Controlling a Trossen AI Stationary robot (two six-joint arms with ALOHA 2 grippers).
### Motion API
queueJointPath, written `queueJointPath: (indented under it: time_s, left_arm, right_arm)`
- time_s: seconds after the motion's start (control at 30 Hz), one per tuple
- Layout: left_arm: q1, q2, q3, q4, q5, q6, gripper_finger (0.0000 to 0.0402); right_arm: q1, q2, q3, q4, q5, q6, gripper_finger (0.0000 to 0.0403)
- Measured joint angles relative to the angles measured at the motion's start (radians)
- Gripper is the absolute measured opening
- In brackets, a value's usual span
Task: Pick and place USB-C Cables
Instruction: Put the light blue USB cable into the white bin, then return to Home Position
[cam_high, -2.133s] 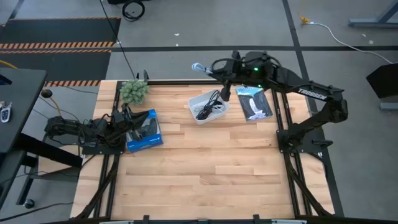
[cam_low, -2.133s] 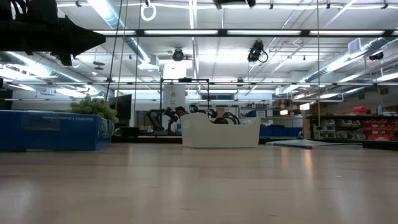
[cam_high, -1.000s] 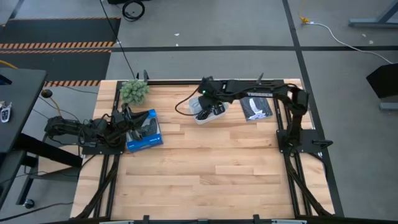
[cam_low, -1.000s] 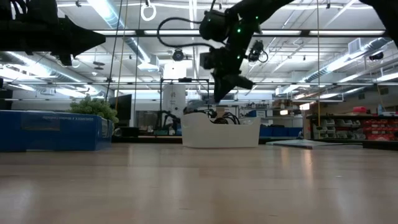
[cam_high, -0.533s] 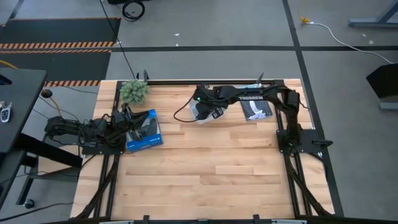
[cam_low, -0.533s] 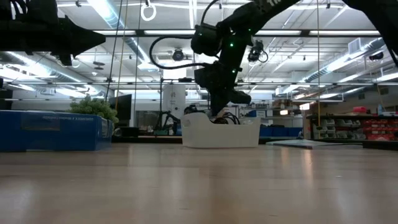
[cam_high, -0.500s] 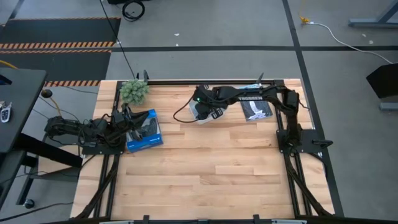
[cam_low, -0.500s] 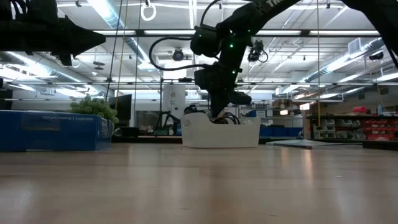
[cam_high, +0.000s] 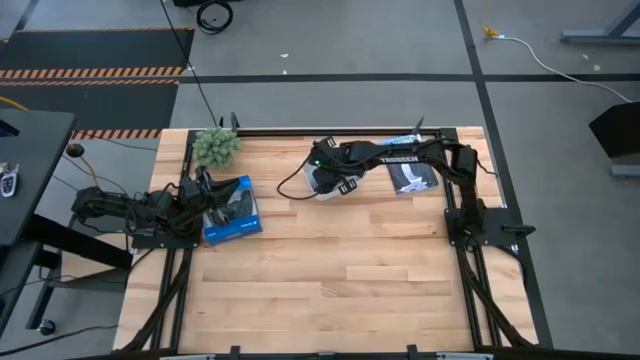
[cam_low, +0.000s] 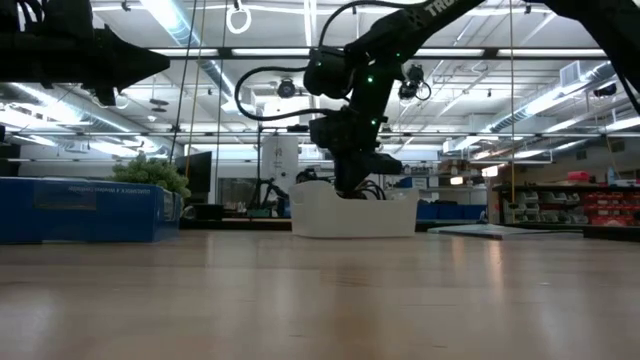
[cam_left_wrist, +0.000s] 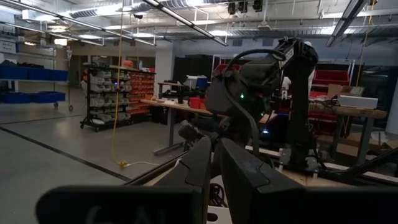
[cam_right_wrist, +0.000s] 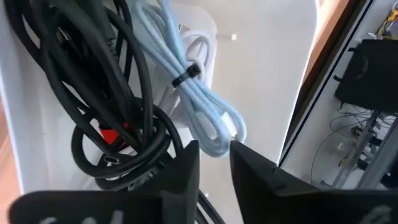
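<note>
My right gripper (cam_high: 335, 180) (cam_low: 350, 188) (cam_right_wrist: 214, 152) reaches down into the white tray (cam_high: 318, 181) (cam_low: 350, 216) (cam_right_wrist: 267, 62) at the table's far middle. It is opening over the pale blue-grey cable (cam_right_wrist: 198, 93). Inside the tray, the black cable (cam_right_wrist: 74, 74) and the black cable with a red band (cam_right_wrist: 112, 134) lie coiled together on the floor. The white cable (cam_right_wrist: 198, 48) lies under the blue one. My left gripper (cam_high: 205, 190) (cam_left_wrist: 216, 163) is nearly shut and held up at the table's left beside the blue box (cam_high: 232, 210). My right gripper lets go of the looped end (cam_right_wrist: 217, 142) of the pale blue-grey cable bundle, from above, pointing down into the tray. The rest of the tied bundle stretches away from the fingers and lies on the tray floor, partly over the white cable.
A small green plant (cam_high: 215, 147) (cam_low: 150, 172) stands at the far left corner. A dark printed sheet (cam_high: 412, 176) lies right of the tray. The wide near half of the wooden table (cam_high: 330, 280) is bare.
My right gripper has come down from above the tray into it, shifting slightly toward the table's left and carrying the pale blue-grey cable along. The cable now lies on the tray floor. The left arm has kept still.
</note>
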Motion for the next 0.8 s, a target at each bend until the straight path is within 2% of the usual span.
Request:
queueJointPath:
  time_s: [0.23,0.5,0.8]
  left_arm:
    - [0.000,0.000,0.000,0.000,0.000,0.000,0.0043]
    - [0.000,0.000,0.000,0.001,0.000,0.000,0.0043]
    - [0.000,0.000,0.000,0.000,0.000,0.000,0.0043]
  right_arm:
    - [0.021,-0.029,-0.002,-0.004,0.070,-0.003,0.0132]
    - [0.033,-0.155,-0.002,0.097,-0.032,0.028,0.0135]
    - [0.031,-0.324,-0.001,0.285,-0.095,0.203,0.0135]
